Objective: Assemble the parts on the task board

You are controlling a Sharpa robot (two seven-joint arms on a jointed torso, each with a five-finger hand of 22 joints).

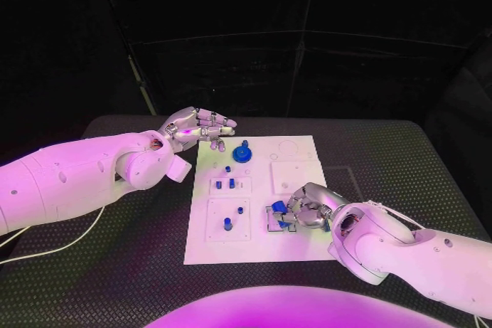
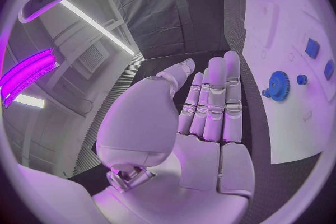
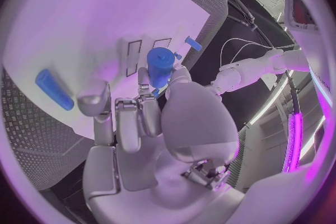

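Right hand [image 1: 308,208] gripped a blue cylinder part [image 3: 159,66] near task board's [image 1: 297,251] right edge; left hand [image 1: 197,129] hovered empty, fingers apart, by its far-left corner.

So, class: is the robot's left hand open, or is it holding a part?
Open. The left hand hangs beside the task board with fingers straight and nothing in its palm; the blue gear lies untouched on the board.

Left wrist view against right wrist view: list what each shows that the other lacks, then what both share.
Left wrist view alone: the blue toothed gear wheel on the white task board, and the left hand, its fingers straight and holding nothing. Right wrist view alone: a long blue bar lying on the board, and the right hand holding a blue cylindrical part from close up. Both: the board, small blue parts and the right hand.
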